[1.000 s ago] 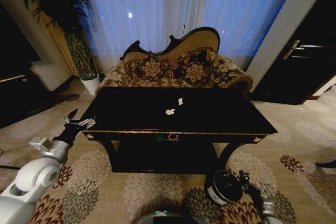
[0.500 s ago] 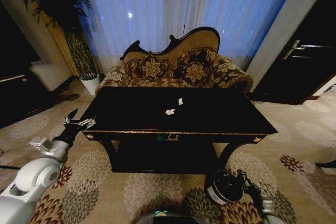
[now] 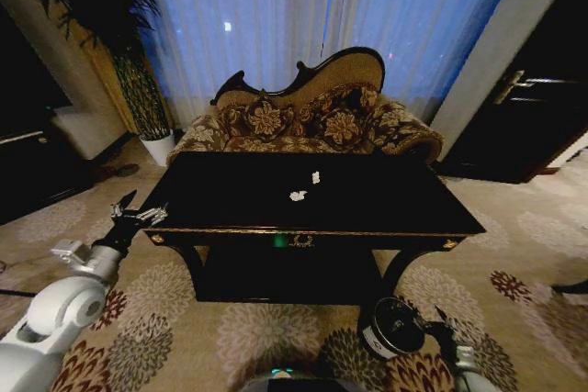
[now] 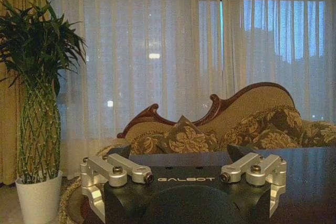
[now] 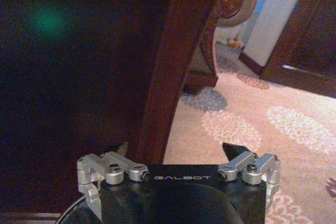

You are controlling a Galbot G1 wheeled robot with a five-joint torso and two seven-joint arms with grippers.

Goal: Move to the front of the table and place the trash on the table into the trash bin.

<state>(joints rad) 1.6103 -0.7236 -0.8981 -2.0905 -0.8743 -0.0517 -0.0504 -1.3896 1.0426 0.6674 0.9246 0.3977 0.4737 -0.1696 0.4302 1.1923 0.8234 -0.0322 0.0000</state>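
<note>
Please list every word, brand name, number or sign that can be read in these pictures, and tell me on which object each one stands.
"GALBOT": white letters on the black body of the left gripper.
"GALBOT": the same white letters on the black body of the right gripper.
Gold emblem on the front of the glossy black wooden table: too small to read.
White label on the small black cylindrical trash bin: too blurred to read.

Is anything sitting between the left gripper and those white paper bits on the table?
Nothing visible. The open left gripper hangs off the table's left front corner, and bare black tabletop lies between it and the paper bits.
</note>
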